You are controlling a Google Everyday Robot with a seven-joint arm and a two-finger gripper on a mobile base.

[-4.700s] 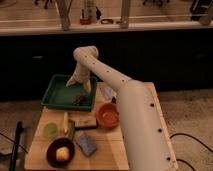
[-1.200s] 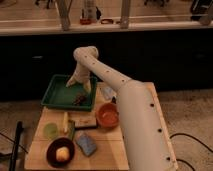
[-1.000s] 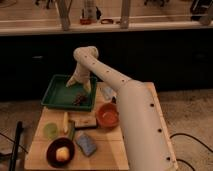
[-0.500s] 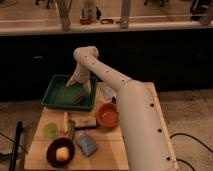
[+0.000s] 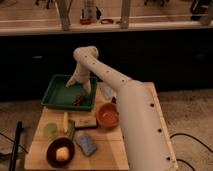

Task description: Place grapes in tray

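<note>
The green tray [image 5: 56, 93] stands at the back left of the wooden table. The grapes [image 5: 80, 99], a small dark lumpy cluster, lie inside it near its right front corner. My gripper [image 5: 80, 85] hangs over the tray's right side, just above and behind the grapes, at the end of the white arm that reaches from the lower right.
An orange bowl [image 5: 107, 115] stands right of the tray's front. A dark bowl [image 5: 60, 153] with a pale yellow fruit is at the front left. A blue sponge [image 5: 86, 144], a pale green cup [image 5: 50, 130] and a small flat box [image 5: 86, 122] lie between them. A dark counter runs behind.
</note>
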